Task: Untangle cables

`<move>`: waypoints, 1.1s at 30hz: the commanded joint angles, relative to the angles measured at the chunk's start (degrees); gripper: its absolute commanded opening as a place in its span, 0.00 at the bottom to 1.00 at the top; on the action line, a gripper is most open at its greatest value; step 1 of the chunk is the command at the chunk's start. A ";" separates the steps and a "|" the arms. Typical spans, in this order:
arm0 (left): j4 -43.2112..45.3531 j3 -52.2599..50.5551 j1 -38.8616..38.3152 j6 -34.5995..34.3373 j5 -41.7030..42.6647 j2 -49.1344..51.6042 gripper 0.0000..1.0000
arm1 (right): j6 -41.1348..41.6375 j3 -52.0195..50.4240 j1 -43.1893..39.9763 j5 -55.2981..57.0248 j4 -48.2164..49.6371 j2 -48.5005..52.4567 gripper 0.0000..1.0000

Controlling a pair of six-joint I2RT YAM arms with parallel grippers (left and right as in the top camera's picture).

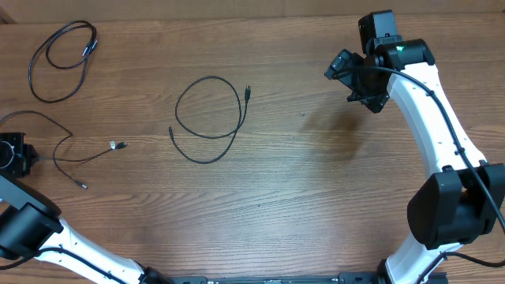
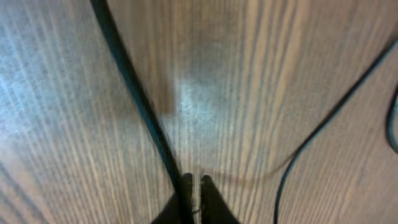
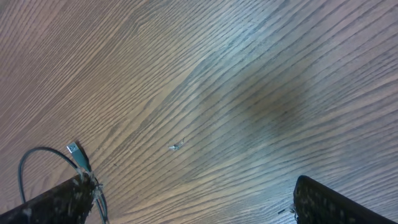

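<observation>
Three black cables lie on the wooden table. A looped cable (image 1: pixel 63 59) is at the far left back. A round loop cable (image 1: pixel 209 118) with a plug end (image 3: pixel 74 151) lies in the middle. A thin cable (image 1: pixel 67 146) with a small connector (image 1: pixel 118 144) runs to the left edge. My left gripper (image 1: pixel 12 154) is at the left edge. In the left wrist view its fingers (image 2: pixel 194 182) are nearly together, and a thick blurred cable (image 2: pixel 134 87) runs straight to the left fingertip. My right gripper (image 1: pixel 359 79) (image 3: pixel 193 205) is wide open and empty, over bare wood.
A second thinner cable strand (image 2: pixel 323 124) curves past the right of the left fingers. The right arm (image 1: pixel 434 118) reaches along the right side of the table. Bare wood lies between the middle loop and the right gripper.
</observation>
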 commanded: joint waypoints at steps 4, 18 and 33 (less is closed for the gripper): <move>1.60 3.28 -0.22 8.50 1.42 0.28 0.04 | -0.20 0.33 -0.20 0.81 0.22 -0.26 1.00; -1.75 10.01 -0.50 11.56 2.27 0.42 1.00 | -0.20 0.33 -0.20 0.81 0.22 -0.26 1.00; -14.05 9.64 -2.32 18.75 -0.57 0.42 1.00 | -0.20 0.33 -0.20 0.81 0.22 -0.26 1.00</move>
